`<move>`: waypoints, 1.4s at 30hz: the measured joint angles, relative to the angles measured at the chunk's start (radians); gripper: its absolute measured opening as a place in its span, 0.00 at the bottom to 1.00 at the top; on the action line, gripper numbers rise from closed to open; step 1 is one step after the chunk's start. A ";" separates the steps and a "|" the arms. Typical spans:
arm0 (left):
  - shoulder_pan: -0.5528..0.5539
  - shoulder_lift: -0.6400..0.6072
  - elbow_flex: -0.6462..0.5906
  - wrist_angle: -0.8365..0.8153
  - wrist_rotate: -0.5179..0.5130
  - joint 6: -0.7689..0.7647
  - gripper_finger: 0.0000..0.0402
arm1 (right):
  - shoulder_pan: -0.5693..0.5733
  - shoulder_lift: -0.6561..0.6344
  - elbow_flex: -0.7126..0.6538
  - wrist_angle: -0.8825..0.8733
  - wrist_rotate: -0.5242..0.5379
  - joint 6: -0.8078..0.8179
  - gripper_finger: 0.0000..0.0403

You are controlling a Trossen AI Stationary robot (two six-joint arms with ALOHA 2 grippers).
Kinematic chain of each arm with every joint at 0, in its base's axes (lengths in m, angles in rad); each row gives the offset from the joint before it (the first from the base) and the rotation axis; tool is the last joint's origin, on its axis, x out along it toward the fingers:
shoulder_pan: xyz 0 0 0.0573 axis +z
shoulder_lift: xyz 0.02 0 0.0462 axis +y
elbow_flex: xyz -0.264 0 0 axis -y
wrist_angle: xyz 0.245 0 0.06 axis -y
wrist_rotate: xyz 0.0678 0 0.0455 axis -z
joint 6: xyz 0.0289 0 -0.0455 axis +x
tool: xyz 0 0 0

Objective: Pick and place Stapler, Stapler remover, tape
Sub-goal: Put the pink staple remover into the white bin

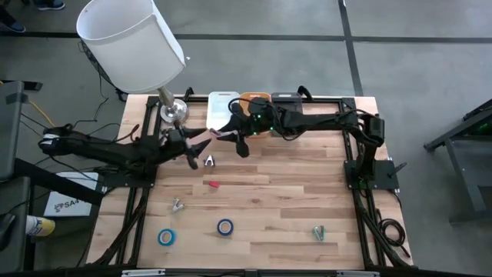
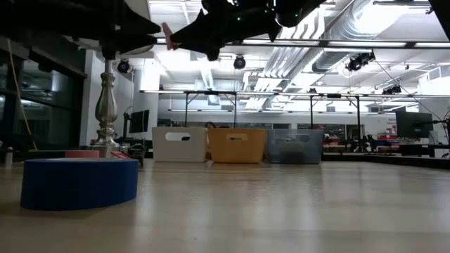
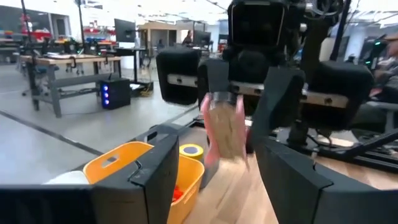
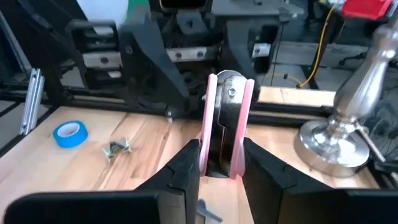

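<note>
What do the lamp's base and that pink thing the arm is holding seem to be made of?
The lamp base looks like polished metal: silvery, with bright reflections on its turned stem. The pink staple remover, gripped by the right gripper, seems to have matte pink plastic sides around a shiny metal core with a rivet, though the plastic is a guess.

Two dark jointed arms, black cabling, green indicator light, blocky black claws
</note>
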 joint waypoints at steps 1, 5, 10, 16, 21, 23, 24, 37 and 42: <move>0.000 0.014 0.010 0.000 -0.005 0.000 0.53 | 0.000 0.000 0.000 -0.005 -0.009 -0.001 0.23; 0.000 0.061 0.039 0.001 -0.008 0.000 0.53 | 0.000 0.000 0.000 -0.005 -0.048 -0.001 0.23; 0.000 0.107 0.075 0.002 0.006 0.000 0.53 | 0.000 0.000 0.000 -0.006 -0.070 -0.015 0.23; 0.000 0.151 0.105 0.002 0.009 -0.001 0.53 | 0.000 0.000 0.000 -0.012 -0.094 -0.028 0.23; 0.000 0.160 0.118 0.000 0.014 -0.004 0.51 | 0.000 -0.001 0.000 -0.031 -0.105 -0.029 0.23; 0.000 0.160 0.121 0.000 0.014 -0.004 0.48 | 0.000 -0.001 0.000 -0.044 -0.106 -0.029 0.23; 0.000 0.160 0.121 0.000 0.018 -0.004 0.45 | 0.000 -0.001 0.000 -0.047 -0.106 -0.029 0.23; 0.000 0.160 0.121 -0.001 0.052 -0.009 0.22 | 0.000 -0.001 0.000 -0.053 -0.117 -0.034 0.23; 0.000 0.160 0.121 -0.004 0.052 -0.008 0.22 | 0.000 -0.001 0.000 -0.053 -0.117 -0.033 0.23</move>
